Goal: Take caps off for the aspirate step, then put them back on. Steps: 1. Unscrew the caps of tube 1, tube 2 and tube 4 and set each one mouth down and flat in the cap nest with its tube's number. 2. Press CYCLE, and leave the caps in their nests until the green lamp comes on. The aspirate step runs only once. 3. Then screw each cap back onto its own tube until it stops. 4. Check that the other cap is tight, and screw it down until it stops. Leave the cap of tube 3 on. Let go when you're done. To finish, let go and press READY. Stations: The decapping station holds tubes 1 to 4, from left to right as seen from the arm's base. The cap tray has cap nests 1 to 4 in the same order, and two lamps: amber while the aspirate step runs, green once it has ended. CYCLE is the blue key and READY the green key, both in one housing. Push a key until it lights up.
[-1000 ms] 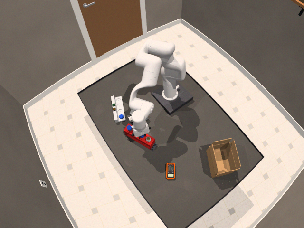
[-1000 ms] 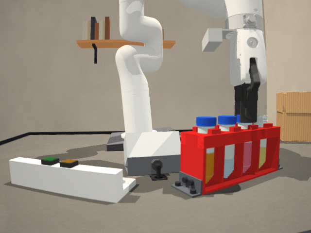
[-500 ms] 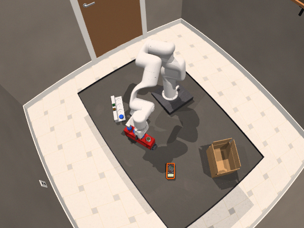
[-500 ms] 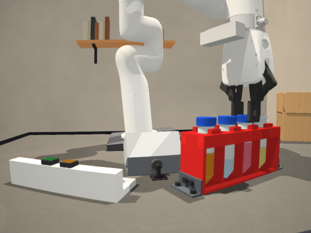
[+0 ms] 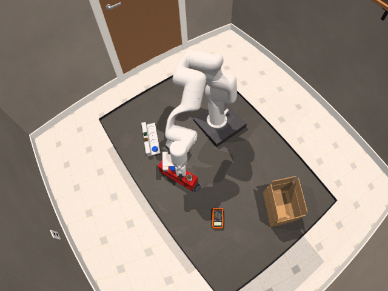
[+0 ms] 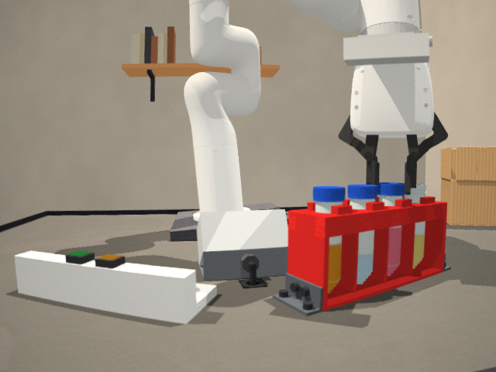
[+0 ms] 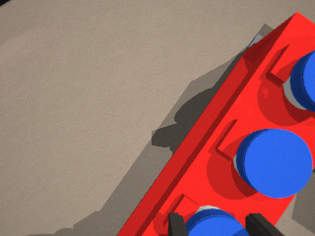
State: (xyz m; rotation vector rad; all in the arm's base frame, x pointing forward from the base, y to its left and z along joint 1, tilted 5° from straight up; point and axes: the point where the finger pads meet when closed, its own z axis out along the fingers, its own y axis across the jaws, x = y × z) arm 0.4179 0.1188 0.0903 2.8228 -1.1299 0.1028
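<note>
The red decapping station (image 6: 366,248) holds four tubes. My gripper (image 6: 391,184) stands upright over it, shut on the blue cap of tube 2 (image 6: 391,188), which sits on its tube. The wrist view shows the fingers on either side of this cap (image 7: 217,222). Tube 1 (image 6: 418,194) beside it is uncapped. The caps of tube 3 (image 6: 362,191) and tube 4 (image 6: 328,193) are on. The white cap tray (image 5: 150,137) holds one blue cap (image 5: 154,149) in its end nest. Its green lamp (image 6: 80,256) and amber lamp (image 6: 110,260) show in the side view.
A white and grey housing (image 6: 240,244) stands right behind the station, close to my arm's lower link. A cardboard box (image 5: 285,200) and an orange multimeter (image 5: 217,218) lie farther off on the mat. The arm base (image 5: 216,120) is behind.
</note>
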